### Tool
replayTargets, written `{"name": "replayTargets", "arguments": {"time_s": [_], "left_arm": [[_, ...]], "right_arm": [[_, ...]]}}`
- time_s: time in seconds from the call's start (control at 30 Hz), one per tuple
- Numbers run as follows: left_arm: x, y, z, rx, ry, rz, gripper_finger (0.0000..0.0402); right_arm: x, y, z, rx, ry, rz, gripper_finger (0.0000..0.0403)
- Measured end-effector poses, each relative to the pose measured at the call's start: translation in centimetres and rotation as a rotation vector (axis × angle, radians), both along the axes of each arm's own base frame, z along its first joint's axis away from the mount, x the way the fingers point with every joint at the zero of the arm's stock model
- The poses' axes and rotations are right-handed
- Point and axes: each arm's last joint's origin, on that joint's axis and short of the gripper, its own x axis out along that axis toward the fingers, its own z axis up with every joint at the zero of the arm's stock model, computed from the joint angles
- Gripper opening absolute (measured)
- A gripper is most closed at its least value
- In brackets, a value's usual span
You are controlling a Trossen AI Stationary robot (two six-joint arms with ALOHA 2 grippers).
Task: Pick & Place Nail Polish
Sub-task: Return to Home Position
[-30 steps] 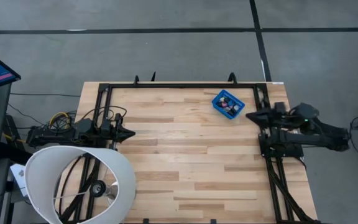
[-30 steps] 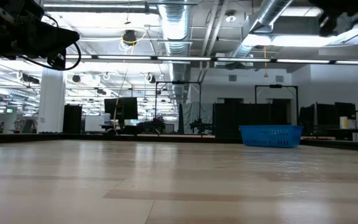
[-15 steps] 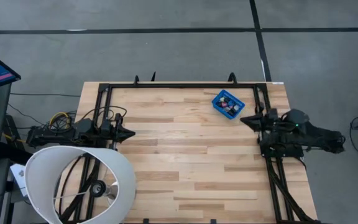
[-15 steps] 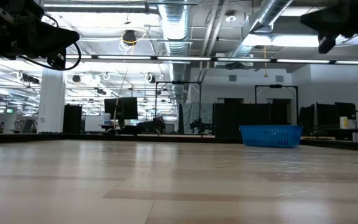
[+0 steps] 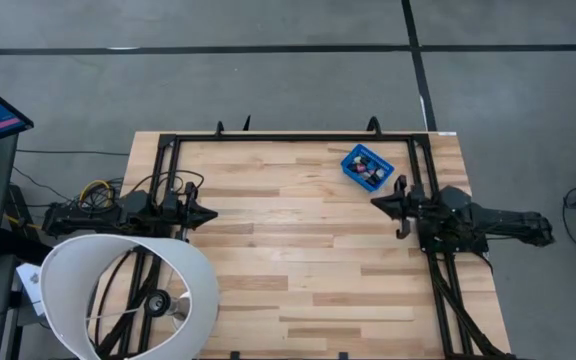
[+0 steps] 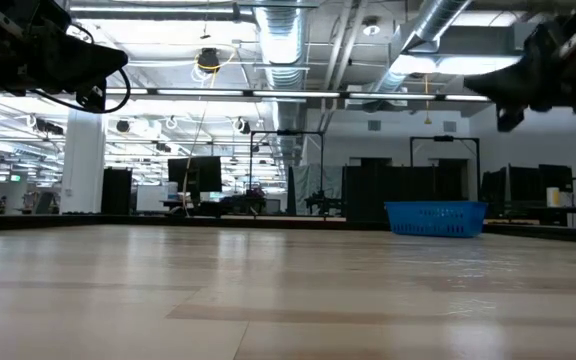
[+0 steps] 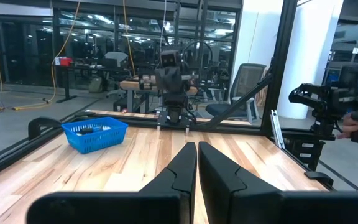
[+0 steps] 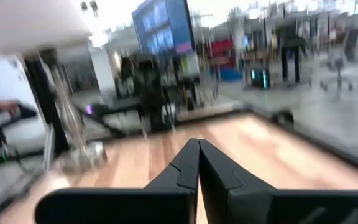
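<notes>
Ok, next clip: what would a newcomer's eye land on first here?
The blue bin at the far right of the table, with nail polish bottles inside, draws the eye first. Beside it the right gripper hangs shut above the wood, while the left gripper sits shut at the left edge. A big white shade fills the near-left corner of the high view.

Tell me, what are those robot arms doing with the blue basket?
Nothing is being carried right now. The little nail polish bottles lie inside the blue bin on the table. The right gripper hangs in the air near the bin, shut and empty. The left gripper waits at the table's left edge, also shut.
</notes>
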Motion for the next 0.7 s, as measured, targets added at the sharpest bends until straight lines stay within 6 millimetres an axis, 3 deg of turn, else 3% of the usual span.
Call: {"name": "replayTargets", "arguments": {"time_s": [0.2, 0.7], "left_arm": [[0.0, 0.0, 0.0, 0.0, 0.0, 0.0, 0.0011], [0.0, 0.0, -0.01, 0.0, 0.0, 0.0, 0.0011]], "right_arm": [[0.16, 0.05, -0.95, 0.07, 0.092, 0.024, 0.0], [0.16, 0.04, -0.96, 0.073, 0.092, 0.026, 0.0]]}}
